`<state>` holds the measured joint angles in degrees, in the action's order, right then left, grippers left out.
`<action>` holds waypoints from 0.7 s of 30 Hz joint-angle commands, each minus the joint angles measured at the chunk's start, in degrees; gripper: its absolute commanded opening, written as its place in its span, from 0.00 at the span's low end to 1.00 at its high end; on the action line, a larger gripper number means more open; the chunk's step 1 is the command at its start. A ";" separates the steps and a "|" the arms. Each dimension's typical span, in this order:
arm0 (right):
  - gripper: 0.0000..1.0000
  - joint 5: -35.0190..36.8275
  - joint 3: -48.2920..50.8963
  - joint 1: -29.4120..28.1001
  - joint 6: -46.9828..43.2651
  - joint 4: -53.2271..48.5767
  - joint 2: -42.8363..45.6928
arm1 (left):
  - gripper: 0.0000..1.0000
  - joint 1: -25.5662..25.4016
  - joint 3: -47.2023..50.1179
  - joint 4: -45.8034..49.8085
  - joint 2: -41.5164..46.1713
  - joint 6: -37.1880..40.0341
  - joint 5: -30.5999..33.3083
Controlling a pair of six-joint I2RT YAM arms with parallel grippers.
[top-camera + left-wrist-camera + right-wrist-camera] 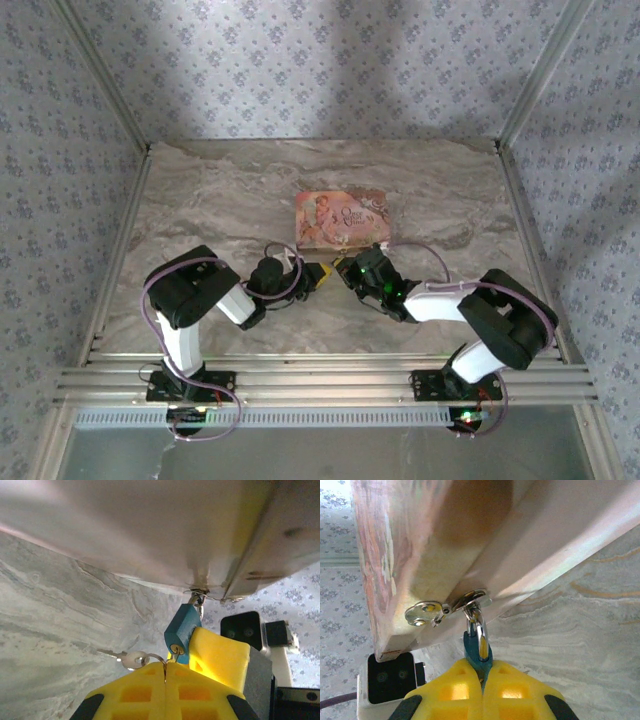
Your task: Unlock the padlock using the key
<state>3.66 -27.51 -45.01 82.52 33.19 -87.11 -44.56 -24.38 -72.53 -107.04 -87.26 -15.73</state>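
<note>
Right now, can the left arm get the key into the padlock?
No need to. A key is already in the keyhole while the right gripper holds the padlock, but the left gripper pinches only the ring, and the other key points away sideways.

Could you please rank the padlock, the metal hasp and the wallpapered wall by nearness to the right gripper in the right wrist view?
1. padlock: clamped in the right gripper.
2. metal hasp: just above, on the box edge.
3. wallpapered wall: far behind, at left.
</note>
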 commanded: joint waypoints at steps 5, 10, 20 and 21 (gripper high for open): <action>0.00 -8.53 -2.90 -5.02 -1.68 4.77 -6.56 | 0.00 -0.53 -6.24 -7.96 4.18 -6.06 -2.75; 0.00 -8.94 -3.16 -5.33 0.28 6.28 -7.39 | 0.00 -0.33 -6.06 -3.76 5.56 1.63 -4.22; 0.00 -11.03 -4.75 -4.64 3.51 5.18 -5.72 | 0.00 -3.04 -4.81 18.37 13.66 40.08 -2.02; 0.00 -11.09 -4.75 -4.78 3.87 5.73 -5.83 | 0.00 -3.72 -5.21 21.46 14.67 43.30 -0.92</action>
<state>3.18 -29.82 -46.11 84.20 38.65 -92.38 -43.79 -25.47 -53.56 -97.06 -61.12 -12.12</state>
